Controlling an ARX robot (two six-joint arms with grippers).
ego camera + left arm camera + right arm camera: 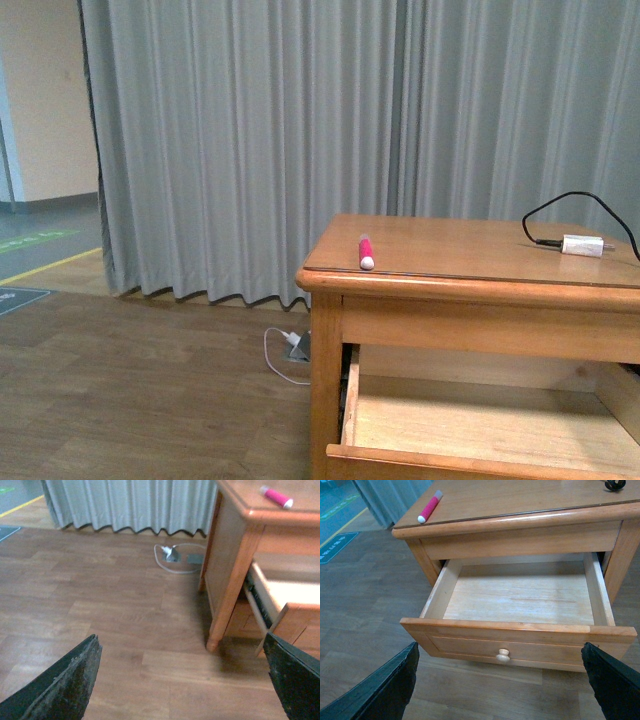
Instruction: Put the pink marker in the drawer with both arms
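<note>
The pink marker (365, 251) lies on the cabinet top near its front left corner, white end toward the edge; it also shows as the marker (276, 496) and the marker (430, 507). The wooden drawer (515, 647) is pulled out and holds nothing, its round knob (503, 655) facing me; its front rail (480, 466) shows low in the front view. My left gripper (182, 680) hangs open over the floor, left of the cabinet. In front of the drawer's face, my right gripper (502, 685) is open, apart from the knob. Neither arm shows in the front view.
A white adapter (582, 245) with a black cable (570, 205) lies on the cabinet top (470, 245) at the right. Grey curtains (300, 140) hang behind. A white cord and plug (172, 557) lie on the wood floor (100, 610) beside the cabinet leg (220, 625).
</note>
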